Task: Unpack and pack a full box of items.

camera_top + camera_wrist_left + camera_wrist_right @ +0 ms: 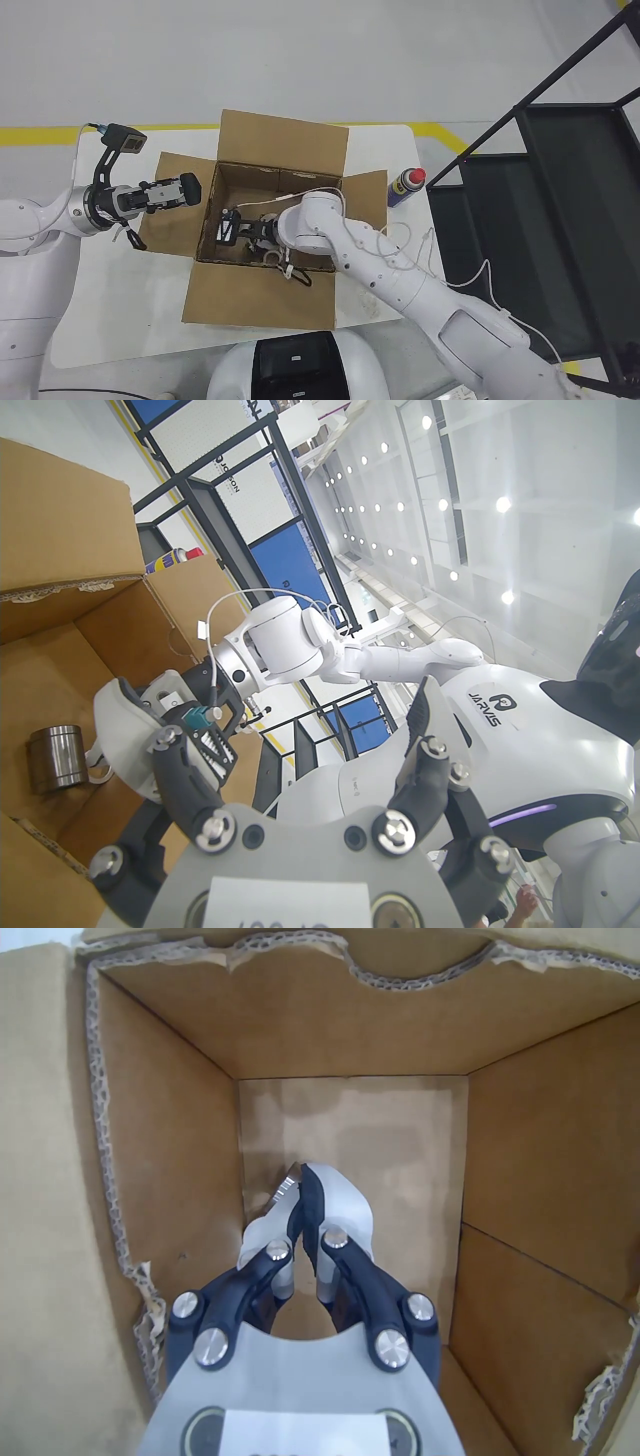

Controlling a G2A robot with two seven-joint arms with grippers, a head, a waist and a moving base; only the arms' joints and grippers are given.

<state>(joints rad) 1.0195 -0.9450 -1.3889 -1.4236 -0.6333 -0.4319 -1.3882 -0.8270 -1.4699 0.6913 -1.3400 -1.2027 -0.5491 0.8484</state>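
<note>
Metal cylinder [54,757] sits on the box [285,135] floor, just beside my right gripper [301,1183], whose jaws are closed and look empty. I should part them, straddle it squarely, then squeeze. My left gripper [190,188] hangs open over the box's left flap.

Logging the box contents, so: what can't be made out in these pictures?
Box floor, top view: right arm covers much of it.
Spray can, left wrist view: lower part behind a box flap.
Right gripper, right wrist view: shut fingers hide whether anything thin is pinched.
</note>
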